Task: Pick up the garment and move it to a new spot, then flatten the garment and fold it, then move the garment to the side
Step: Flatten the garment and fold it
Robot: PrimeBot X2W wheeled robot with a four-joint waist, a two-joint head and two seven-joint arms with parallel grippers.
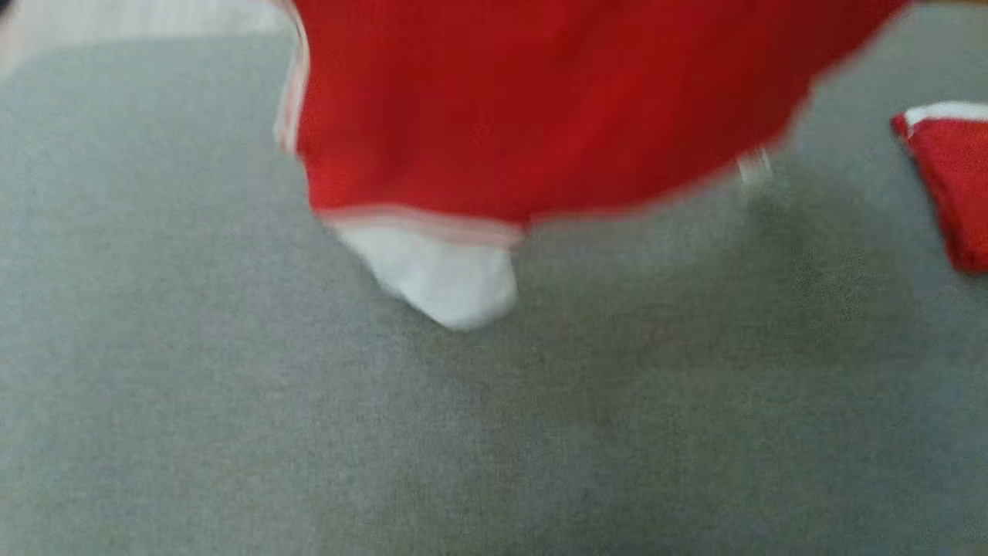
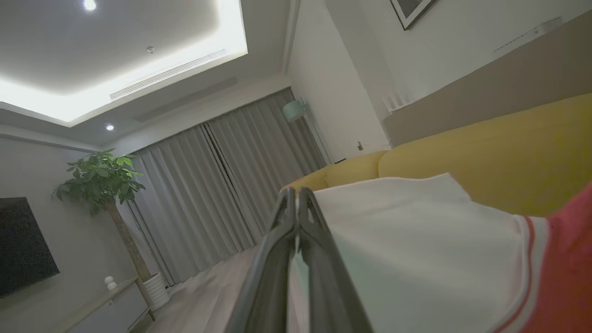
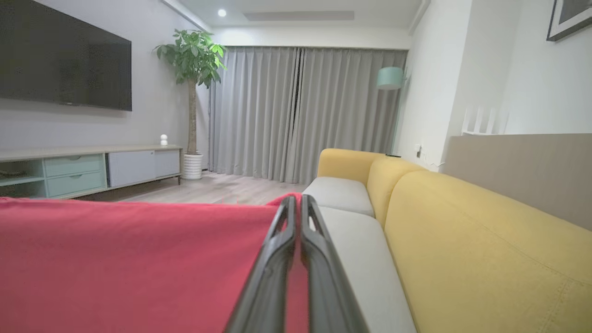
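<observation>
Right wrist view: garment (image 3: pixel 138 259) within end effector (image 3: pixel 298 198)

The left pincer (image 2: pixel 296 196) and right pincer (image 3: pixel 297 201) — fingers pressed together — each pinch the garment (image 3: pixel 138 259).

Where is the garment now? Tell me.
Head view, top centre: the garment hangs over the grey cushion, left of a second red piece, pinched by the left gripper and right gripper, jaws shut.
</observation>
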